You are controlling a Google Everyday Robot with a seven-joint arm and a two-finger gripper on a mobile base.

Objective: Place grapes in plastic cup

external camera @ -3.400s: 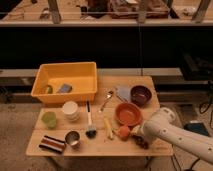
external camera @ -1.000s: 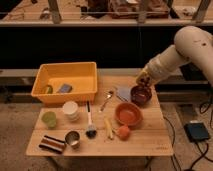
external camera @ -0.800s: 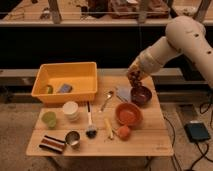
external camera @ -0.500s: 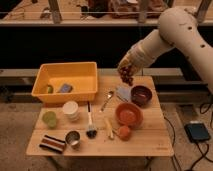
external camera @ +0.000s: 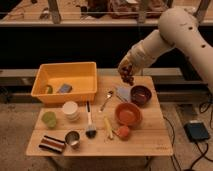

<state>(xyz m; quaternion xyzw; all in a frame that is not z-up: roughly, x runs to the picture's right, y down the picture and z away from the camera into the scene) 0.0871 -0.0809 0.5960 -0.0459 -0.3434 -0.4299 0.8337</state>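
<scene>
A dark lumpy bunch of grapes (external camera: 128, 77) hangs in the air above the back of the wooden table (external camera: 150, 137), just right of the yellow bin. My gripper (external camera: 125, 70) is shut on the grapes, reaching down from the white arm at the upper right. The plastic cup (external camera: 49, 119), short and light green, stands near the table's front left, far to the left of and below the gripper.
A yellow bin (external camera: 65, 80) holds small items at the back left. A white cup (external camera: 70, 110), metal cup (external camera: 73, 138), brush (external camera: 90, 127), spoon (external camera: 107, 99), orange bowl (external camera: 128, 113), dark bowl (external camera: 140, 94), orange fruit (external camera: 123, 132) and striped block (external camera: 51, 143) crowd the table.
The arm has picked up the grapes and lifted them, from beside the orange fruit at the table's front right to the table's back middle near the bin's right side.
</scene>
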